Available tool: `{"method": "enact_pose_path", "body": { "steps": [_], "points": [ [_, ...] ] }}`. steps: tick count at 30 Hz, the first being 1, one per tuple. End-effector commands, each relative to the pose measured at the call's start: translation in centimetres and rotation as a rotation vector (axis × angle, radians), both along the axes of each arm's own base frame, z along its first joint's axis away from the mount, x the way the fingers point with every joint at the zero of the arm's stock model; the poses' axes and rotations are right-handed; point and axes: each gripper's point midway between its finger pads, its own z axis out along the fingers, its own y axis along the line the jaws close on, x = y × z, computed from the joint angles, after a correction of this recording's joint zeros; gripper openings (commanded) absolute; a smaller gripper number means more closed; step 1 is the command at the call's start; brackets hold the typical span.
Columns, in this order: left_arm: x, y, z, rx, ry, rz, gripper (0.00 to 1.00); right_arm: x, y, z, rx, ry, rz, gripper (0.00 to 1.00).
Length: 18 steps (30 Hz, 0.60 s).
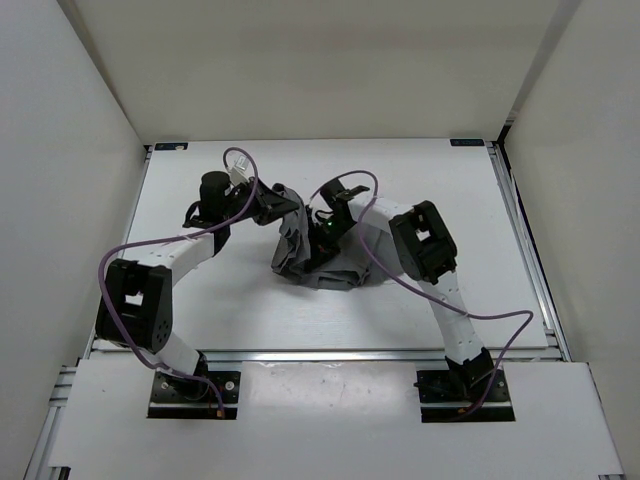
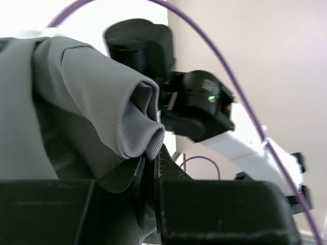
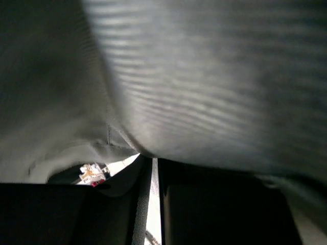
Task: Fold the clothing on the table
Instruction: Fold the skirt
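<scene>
Clothing (image 1: 315,262) sat bunched mid-tabletop (image 1: 480,200), one part lifted. Left gripper (image 2: 153,168) was clamped on a rolled edge. Right gripper (image 3: 153,168) looked pinched on a fold too, cloth smothering its camera. I judged it soft, light and limp, so I'd grab hems or corners, not the bulk.

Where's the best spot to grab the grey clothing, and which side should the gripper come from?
Take the clothing by a hemmed edge, not the bunched middle. The left wrist view shows why: the rolled hem forms a thin lip, and the left gripper pinches it edge-on, coming from the side. The heap resting on the table looks too thick for the jaws to close on cleanly.
</scene>
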Motion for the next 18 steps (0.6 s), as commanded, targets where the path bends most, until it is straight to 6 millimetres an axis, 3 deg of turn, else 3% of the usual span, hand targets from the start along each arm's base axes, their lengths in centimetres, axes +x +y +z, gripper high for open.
{"method": "enact_pose_path", "body": {
  "steps": [1,3,6,12,15,18],
  "points": [
    [1.0,-0.1,3.4,-0.052,-0.073,0.014,0.00,0.0,2.5,-0.3,0.066,0.016,0.039,0.13],
    [1.1,-0.2,3.0,-0.042,-0.071,0.018,0.00,0.7,3.2,0.6,0.113,0.007,0.035,0.13],
    [1.3,0.0,2.8,-0.031,-0.068,0.031,0.00,1.8,2.6,2.7,0.176,-0.001,-0.007,0.13],
    [1.8,0.5,2.2,-0.020,-0.057,0.051,0.00,3.2,-1.8,9.3,0.278,-0.101,-0.132,0.14],
    [2.1,0.8,2.0,-0.019,-0.055,0.068,0.00,3.9,-5.0,9.6,0.240,-0.135,-0.197,0.15],
    [2.2,0.9,1.9,-0.019,-0.056,0.076,0.00,4.9,-8.3,8.4,0.159,-0.155,-0.248,0.15]
  ]
}}
